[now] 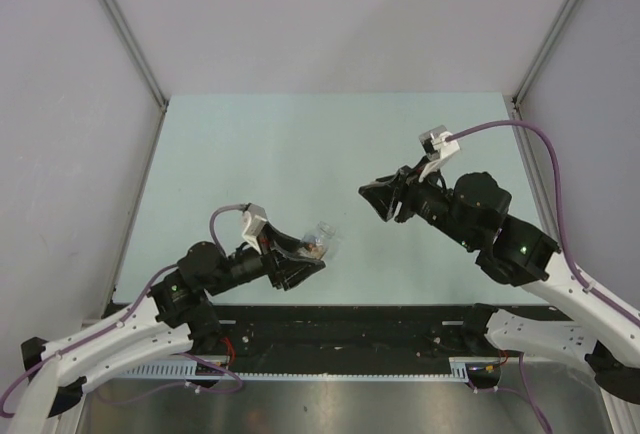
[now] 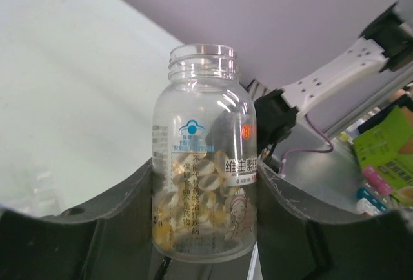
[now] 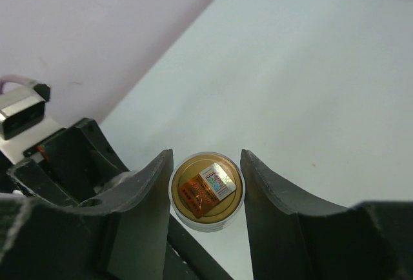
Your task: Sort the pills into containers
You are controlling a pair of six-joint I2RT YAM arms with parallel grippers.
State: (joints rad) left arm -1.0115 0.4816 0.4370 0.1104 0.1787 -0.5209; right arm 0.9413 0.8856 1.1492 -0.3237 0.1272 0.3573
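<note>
The left gripper's (image 2: 205,171) dark fingers (image 2: 116,212) fill the bottom of the left wrist view, clasped on the lower half of a clear bottle (image 2: 203,164), one finger at its 9 o'clock side and one at its 3 o'clock side. The bottle's threaded neck is uncapped and points to 12 o'clock in that view. The pills (image 2: 197,193), glossy yellow-amber capsules, lie heaped in its bottom part behind a printed label. In the right wrist view the right gripper (image 3: 206,164) is clamped on a round gold-faced piece (image 3: 208,193) with a white rim and an orange sticker; I cannot tell whether it is a lid or a small jar. From above, the left gripper (image 1: 303,262) sits at about 6 o'clock on the pale table (image 1: 250,154), and the bottle (image 1: 320,242) sticks out of it toward 2 o'clock. The right gripper (image 1: 382,199) is just to the 3 o'clock side of the table's middle, its tip aimed toward 9 o'clock, apart from the bottle.
</note>
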